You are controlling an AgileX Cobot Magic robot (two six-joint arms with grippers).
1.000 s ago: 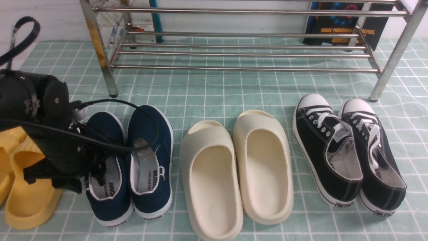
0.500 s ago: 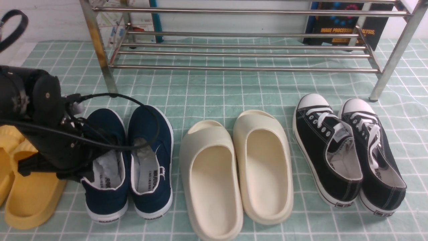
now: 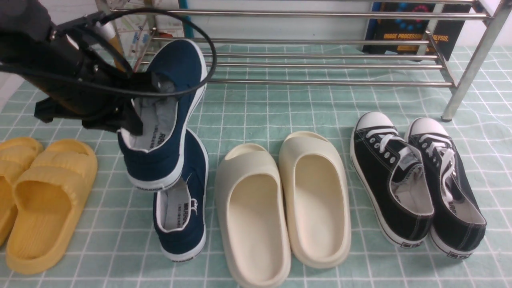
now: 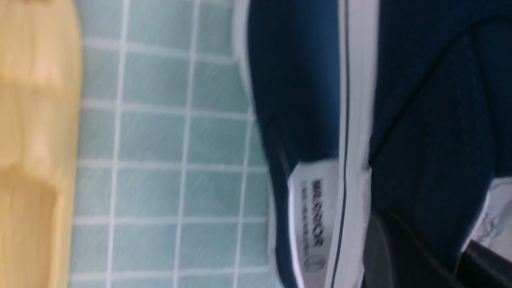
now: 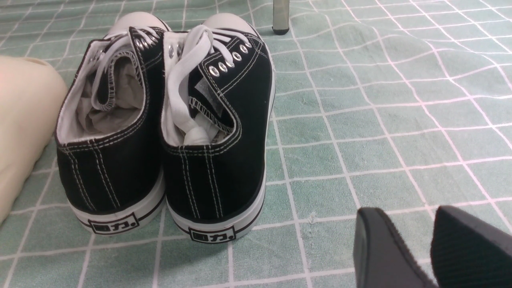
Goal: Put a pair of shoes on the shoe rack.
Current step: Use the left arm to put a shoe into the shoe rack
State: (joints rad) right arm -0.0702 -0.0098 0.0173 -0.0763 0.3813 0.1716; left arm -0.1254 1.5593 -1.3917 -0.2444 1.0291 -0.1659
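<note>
**Navy slip-on** (image 3: 162, 120): canvas, white sole, grey-white lining. Held in the air just before the shoe rack (image 3: 296, 83), toe tilted toward it, with the left gripper (image 3: 134, 118) clenched on its collar.
**Mate** (image 3: 182, 208): on the checked cloth (image 3: 260, 108) before the rack.
**Also before the rack:** yellow slides (image 3: 40, 200), cream slides (image 3: 280, 208), black sneakers (image 3: 416, 180).
**Right gripper** (image 5: 433, 248): fingers slightly parted, empty.

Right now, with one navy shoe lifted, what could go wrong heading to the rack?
The left tool pinches the lifted shoe only at its collar; it could slip or twist. Its toe is close to the shoe rack's front bars and may catch. The cable looped past the toe could snag.
</note>
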